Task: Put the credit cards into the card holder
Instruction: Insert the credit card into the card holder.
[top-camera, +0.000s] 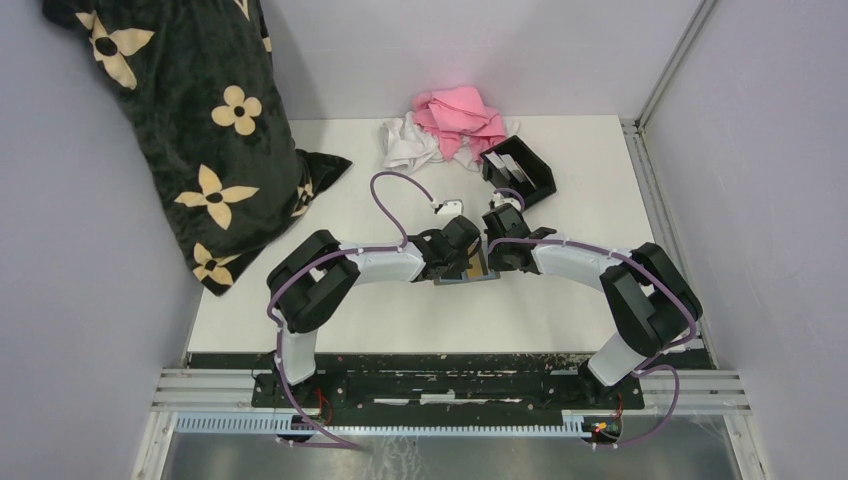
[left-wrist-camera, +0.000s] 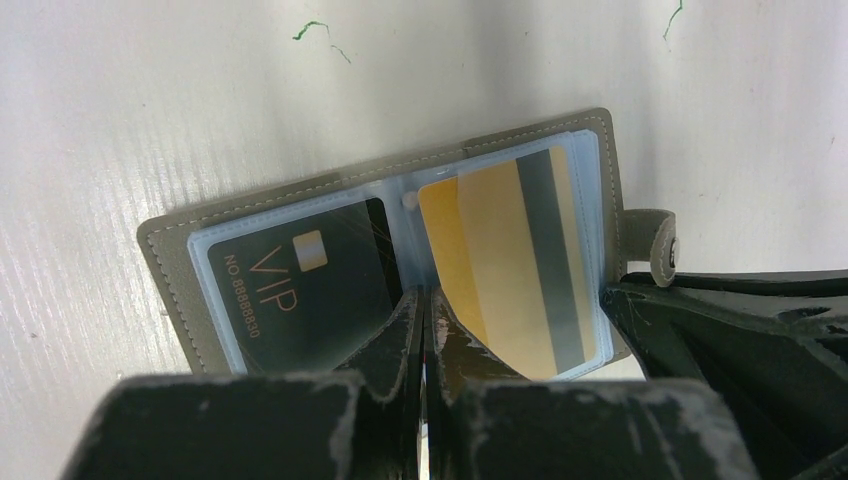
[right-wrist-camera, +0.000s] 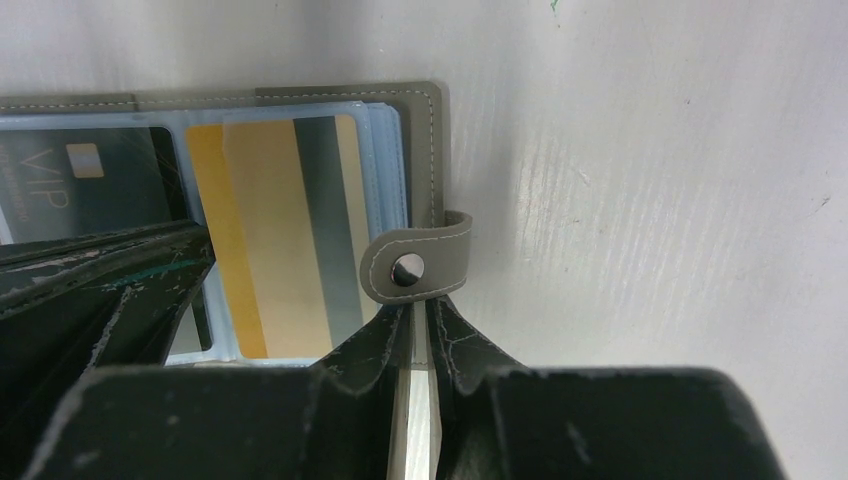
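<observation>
The grey wallet (left-wrist-camera: 168, 262) lay open mid-tabletop (top-camera: 380, 320), with a gold card (left-wrist-camera: 510, 260) and a dark VIP card (left-wrist-camera: 300, 285) in its clear sleeves. The left hand (left-wrist-camera: 423, 300) was pressed together at the fold. The right hand (right-wrist-camera: 418, 310) sat nearly together beneath the snap tab (right-wrist-camera: 410, 268) — whether it gripped anything I could not tell. The card holder (top-camera: 543, 183) stood at one o'clock from the wallet.

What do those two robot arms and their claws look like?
Both the left arm and right arm have chunky black joints linked by pale grey-white segments. Thin purple cables loop along each. The left gripper and right gripper have matte black wedge-shaped fingers, scuffed with whitish scratches.
</observation>
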